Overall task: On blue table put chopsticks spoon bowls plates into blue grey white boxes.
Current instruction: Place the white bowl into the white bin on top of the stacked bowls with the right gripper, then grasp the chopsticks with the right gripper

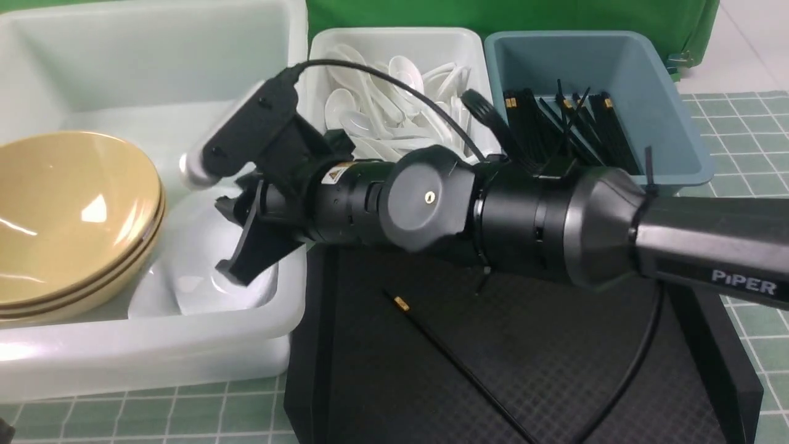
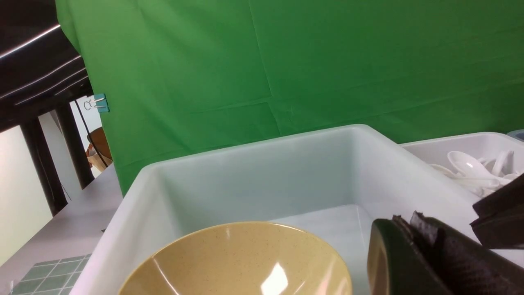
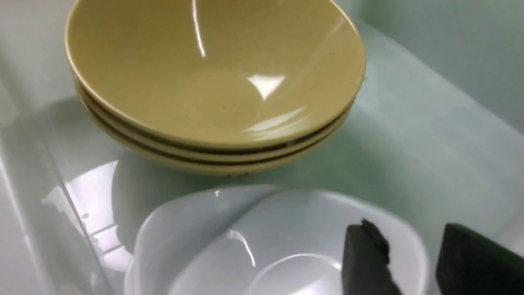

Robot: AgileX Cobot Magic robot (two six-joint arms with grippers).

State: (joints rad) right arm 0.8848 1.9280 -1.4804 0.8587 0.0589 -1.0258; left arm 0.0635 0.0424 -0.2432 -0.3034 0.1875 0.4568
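Note:
Three stacked tan bowls (image 1: 74, 216) (image 3: 213, 73) sit in the large translucent white box (image 1: 154, 351), with white plates (image 1: 197, 277) (image 3: 266, 246) beside them. My right gripper (image 1: 233, 240) (image 3: 409, 237) reaches into that box and stands open. The top plate's rim runs between its fingers with a gap on each side. White spoons (image 1: 382, 111) fill the small white box (image 1: 394, 37). Black chopsticks (image 1: 555, 123) lie in the slate-blue box (image 1: 678, 123). One chopstick (image 1: 444, 351) lies on the black tray. My left gripper (image 2: 403, 223) is shut and empty by the large box's near wall.
The black textured tray (image 1: 555, 345) sits in front of the small boxes, under my right arm, which crosses the scene from the right. Blue table (image 1: 752, 135) shows to the right and along the front. A green backdrop hangs behind the boxes.

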